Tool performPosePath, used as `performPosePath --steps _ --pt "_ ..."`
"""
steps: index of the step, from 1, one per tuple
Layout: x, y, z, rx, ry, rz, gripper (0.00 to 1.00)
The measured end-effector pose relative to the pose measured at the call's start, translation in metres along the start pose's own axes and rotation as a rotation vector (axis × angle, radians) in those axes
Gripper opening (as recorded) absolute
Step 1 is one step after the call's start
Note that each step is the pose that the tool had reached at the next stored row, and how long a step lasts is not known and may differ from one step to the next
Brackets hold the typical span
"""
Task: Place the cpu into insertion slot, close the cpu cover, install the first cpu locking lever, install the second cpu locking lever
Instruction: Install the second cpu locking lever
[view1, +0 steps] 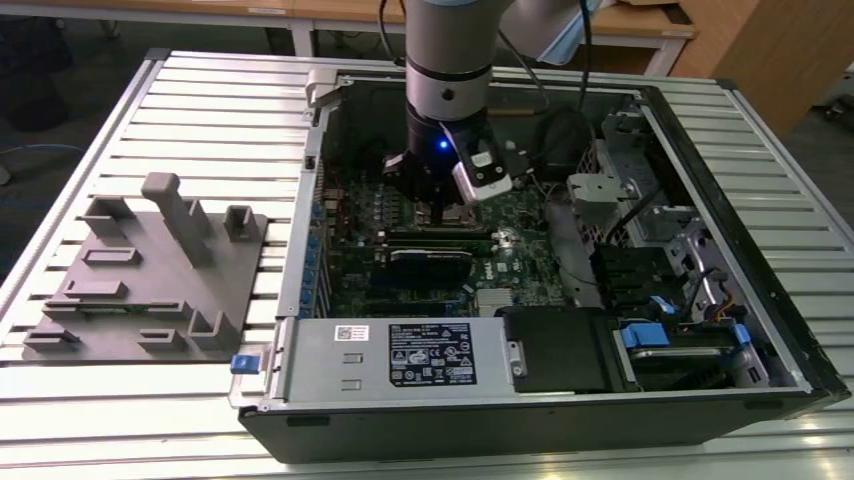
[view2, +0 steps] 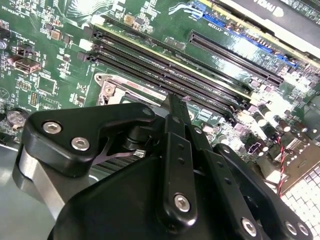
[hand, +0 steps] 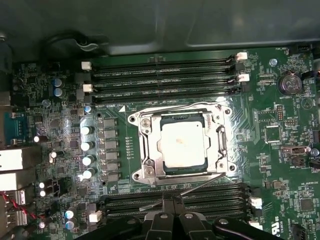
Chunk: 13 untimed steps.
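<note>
In the first wrist view the cpu (hand: 182, 145) lies flat in the insertion slot (hand: 223, 169), its pale metal top facing up. The cpu cover (hand: 150, 150) is down around it as a silvery frame. One wire locking lever (hand: 175, 105) lies along the socket's edge by the memory slots. The other locking lever (hand: 200, 184) slants loose across the opposite edge. My gripper (hand: 167, 199) is shut, its tips at this slanted lever with nothing between them. The second wrist view has the gripper (view2: 172, 100) over the socket corner (view2: 107, 87). In the exterior view the gripper (view1: 447, 215) is low over the green motherboard (view1: 354, 260).
Long black memory slots (hand: 165, 75) flank the socket on both sides. The open computer case (view1: 534, 420) walls surround the board, with a power supply (view1: 400, 355) at the front and drive bays (view1: 667, 260) on the exterior view's right. A grey fixture (view1: 147, 270) stands on the slatted table.
</note>
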<state>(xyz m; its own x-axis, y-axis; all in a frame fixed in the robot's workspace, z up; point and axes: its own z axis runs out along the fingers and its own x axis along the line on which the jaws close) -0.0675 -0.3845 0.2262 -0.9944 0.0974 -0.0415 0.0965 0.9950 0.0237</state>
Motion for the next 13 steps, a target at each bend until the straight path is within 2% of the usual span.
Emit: performPosePath --steps 3,13 --pt "0.0012 -0.0001 0.0011 -0.0002 -0.0002 0.0 0.1" --pt "0.0132 -0.0015 0.0075 -0.0004 -0.0026 0.0 0.1"
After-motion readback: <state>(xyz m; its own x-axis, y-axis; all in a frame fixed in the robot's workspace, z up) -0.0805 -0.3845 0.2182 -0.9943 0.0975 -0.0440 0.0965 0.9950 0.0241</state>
